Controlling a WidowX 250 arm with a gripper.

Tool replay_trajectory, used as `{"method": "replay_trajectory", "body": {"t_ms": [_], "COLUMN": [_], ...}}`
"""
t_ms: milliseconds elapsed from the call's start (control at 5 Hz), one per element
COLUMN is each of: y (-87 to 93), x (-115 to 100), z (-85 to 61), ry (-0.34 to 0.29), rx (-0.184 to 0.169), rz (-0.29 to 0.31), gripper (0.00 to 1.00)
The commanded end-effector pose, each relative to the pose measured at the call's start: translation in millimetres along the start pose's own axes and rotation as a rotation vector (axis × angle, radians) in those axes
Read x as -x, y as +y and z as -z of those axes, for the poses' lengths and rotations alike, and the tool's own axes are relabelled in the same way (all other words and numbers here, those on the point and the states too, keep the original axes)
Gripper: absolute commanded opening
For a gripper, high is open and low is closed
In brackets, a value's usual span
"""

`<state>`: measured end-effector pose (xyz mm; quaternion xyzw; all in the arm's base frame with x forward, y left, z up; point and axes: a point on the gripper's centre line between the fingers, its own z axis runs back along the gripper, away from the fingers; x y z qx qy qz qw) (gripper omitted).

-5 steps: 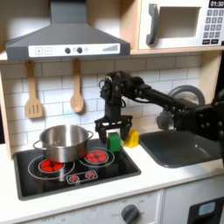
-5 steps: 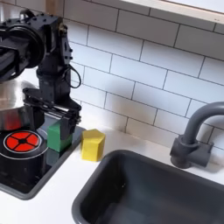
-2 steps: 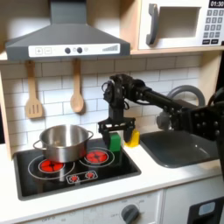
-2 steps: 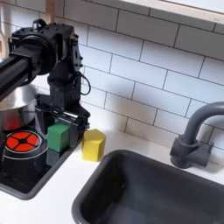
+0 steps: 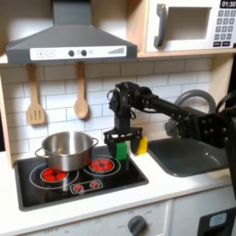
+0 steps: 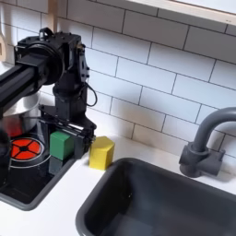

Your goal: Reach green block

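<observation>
The toy kitchen had white tile behind it, a hood above, and a black hob (image 5: 55, 189) set into the pale counter, with a dark sink (image 6: 166, 203) to the second exterior view's right. On the hob's back corner, next to the right-hand red burner in the first exterior view, sat the green block (image 6: 62, 145), and just beside it, off the hob's edge on the counter, the yellow block (image 6: 101, 152).

My gripper (image 6: 63, 129) hung directly over the green block, low, with my fingers apart and reaching down on either side of it. In the second exterior view the block showed between them, and I could not tell whether either finger touched it yet. I judged the reach nearly complete, with nothing clamped.

The risks I saw were close ones. The finger nearer the yellow block had little room; if I drifted toward the sink side while lowering, I would probably shove that block along the counter. If I came down off-centre, a fingertip could land on top of the green block and tip or skid it across the smooth hob. Pressing too far could jam my tips against the hob itself. The steel pot (image 5: 64, 149) stood on the far burner, well apart from my wrist, so I counted it a lesser worry.
</observation>
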<state>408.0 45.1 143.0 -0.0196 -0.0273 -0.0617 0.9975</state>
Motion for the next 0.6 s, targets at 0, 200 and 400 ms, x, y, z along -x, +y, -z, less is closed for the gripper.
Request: {"method": "replay_trajectory", "body": {"t_ms": [0,200,400], "y": [0.8,-2.1,-0.9], "x": [-3.2,0.4,-2.4], "z": [6.4,0.0,4.9], "ry": [0.021,0.015,0.023], "rx": [0.009,0.027,0.017], "rz": [-0.025,-0.031,-0.027], "gripper": [1.0,1.0,1.0]}}
